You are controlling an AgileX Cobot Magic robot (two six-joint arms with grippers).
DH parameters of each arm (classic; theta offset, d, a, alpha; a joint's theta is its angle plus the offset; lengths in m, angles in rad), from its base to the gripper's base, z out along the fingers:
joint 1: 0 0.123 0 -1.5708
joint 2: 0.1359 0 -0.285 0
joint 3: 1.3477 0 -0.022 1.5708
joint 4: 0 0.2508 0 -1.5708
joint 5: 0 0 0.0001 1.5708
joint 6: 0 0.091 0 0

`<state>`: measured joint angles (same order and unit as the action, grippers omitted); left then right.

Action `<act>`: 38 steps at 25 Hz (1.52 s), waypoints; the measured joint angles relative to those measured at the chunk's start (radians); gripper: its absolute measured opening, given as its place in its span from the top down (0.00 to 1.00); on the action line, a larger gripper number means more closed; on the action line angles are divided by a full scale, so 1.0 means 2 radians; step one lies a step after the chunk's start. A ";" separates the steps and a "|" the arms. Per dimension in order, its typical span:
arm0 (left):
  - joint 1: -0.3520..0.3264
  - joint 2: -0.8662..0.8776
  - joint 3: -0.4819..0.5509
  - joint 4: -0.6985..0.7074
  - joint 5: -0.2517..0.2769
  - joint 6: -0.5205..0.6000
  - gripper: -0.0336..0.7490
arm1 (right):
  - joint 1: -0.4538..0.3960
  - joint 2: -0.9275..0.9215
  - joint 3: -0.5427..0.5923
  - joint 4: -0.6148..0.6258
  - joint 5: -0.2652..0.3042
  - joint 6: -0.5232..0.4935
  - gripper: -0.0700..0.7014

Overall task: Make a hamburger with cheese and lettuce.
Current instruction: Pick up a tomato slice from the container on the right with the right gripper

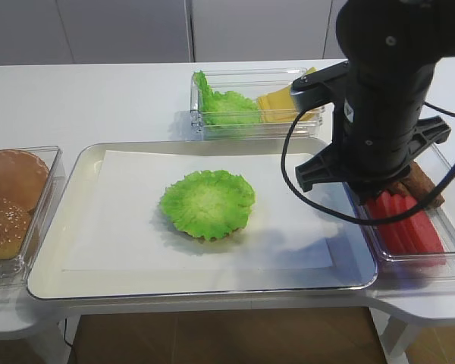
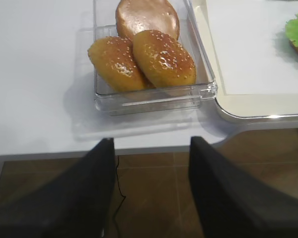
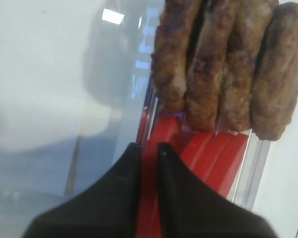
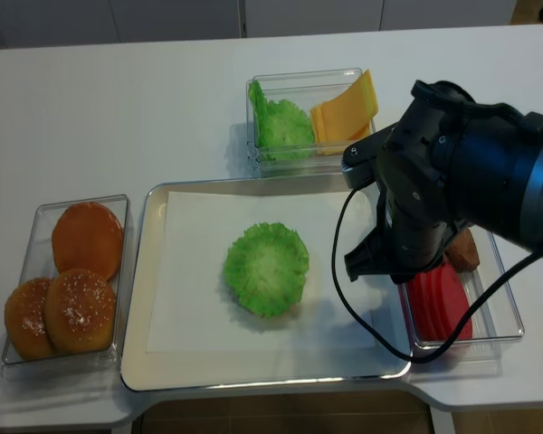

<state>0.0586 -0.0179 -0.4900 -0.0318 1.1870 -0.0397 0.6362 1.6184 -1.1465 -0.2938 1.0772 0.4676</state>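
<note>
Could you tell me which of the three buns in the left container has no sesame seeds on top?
The smooth bun at the container's far end; the two nearer buns are seed-speckled.

A frilly green hamburger (image 1: 207, 203) stack, lettuce over a thin brown base, is seen on white paper (image 1: 136, 220) in the middle of a metal tray (image 1: 57, 227). Behind the tray, more lettuce (image 1: 226, 106) and the yellow cheese (image 1: 277, 102) slices are held in a clear container (image 1: 250, 76). At the left, brown buns (image 1: 7, 201) are kept in a clear bin (image 1: 51, 178). At the right, a black robot arm (image 1: 383, 91) is lowered over a clear box (image 1: 451, 246) in which red tomato slices (image 1: 406, 224) and brown patties (image 1: 423, 182) are partly seen; its fingertips are visible.
</note>
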 joint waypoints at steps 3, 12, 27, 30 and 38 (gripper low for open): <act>0.000 0.000 0.000 0.000 0.000 0.000 0.50 | 0.000 0.000 0.000 0.000 0.000 0.000 0.83; 0.000 0.000 0.000 0.000 0.000 0.000 0.50 | 0.000 0.000 0.000 -0.003 0.004 0.002 0.83; 0.000 0.000 0.000 0.000 0.000 0.000 0.50 | 0.000 -0.049 0.000 0.014 0.007 0.002 0.83; 0.000 0.000 0.000 0.000 0.000 0.000 0.50 | 0.000 -0.067 0.000 0.019 0.007 0.001 0.83; 0.000 0.000 0.000 0.000 0.000 0.000 0.50 | -0.015 -0.131 -0.001 0.022 0.014 0.001 0.83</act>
<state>0.0586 -0.0179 -0.4900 -0.0318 1.1870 -0.0397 0.6066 1.3567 -1.1482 -0.2493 1.1061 0.4704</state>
